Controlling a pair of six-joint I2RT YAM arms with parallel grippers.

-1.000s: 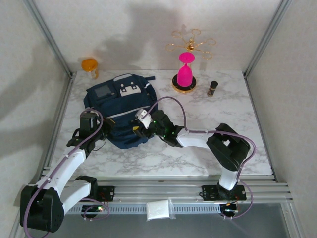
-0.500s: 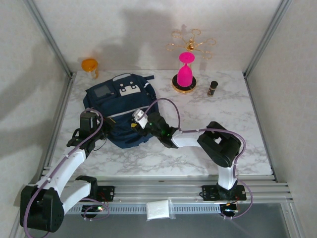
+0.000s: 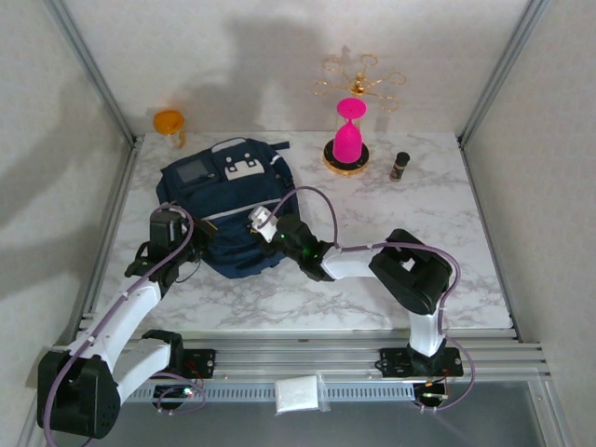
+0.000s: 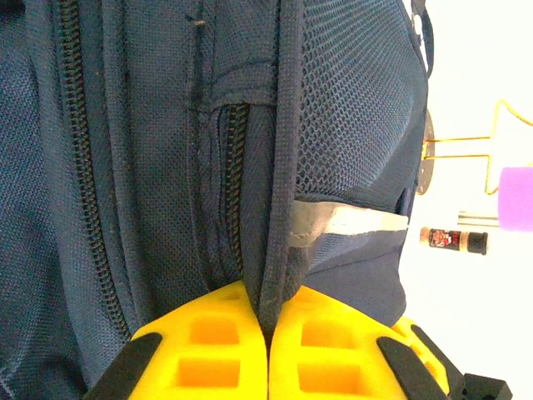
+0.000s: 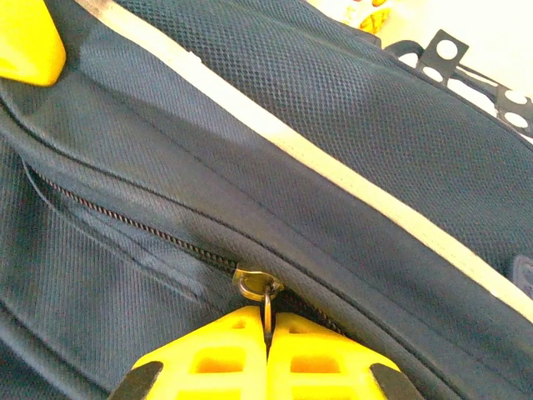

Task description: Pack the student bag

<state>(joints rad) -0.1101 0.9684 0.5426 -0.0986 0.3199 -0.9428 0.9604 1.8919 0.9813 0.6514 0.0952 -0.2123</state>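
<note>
The student bag point(image 3: 223, 200) is a large navy backpack lying flat on the left half of the marble table, white patches up. My left gripper point(image 3: 205, 244) is at its near-left edge. In the left wrist view this gripper point(image 4: 268, 321) is shut on a raised seam fold of the bag's fabric point(image 4: 150, 125). My right gripper point(image 3: 259, 233) rests on the bag's near-right side. The right wrist view shows that gripper point(image 5: 266, 321) shut on the metal pull ring of a zipper slider point(image 5: 254, 282), just below the light stripe point(image 5: 333, 179).
A pink goblet-shaped object point(image 3: 349, 130) on a gold base stands behind the bag to the right, with a small dark bottle point(image 3: 400, 165) beside it. An orange cup point(image 3: 169, 122) sits at the back-left corner. A white packet point(image 3: 298, 394) lies below the table's front rail.
My right gripper slid a little left along the bag and closed its jaws onto the zipper pull. The left gripper kept its hold and did not move.
</note>
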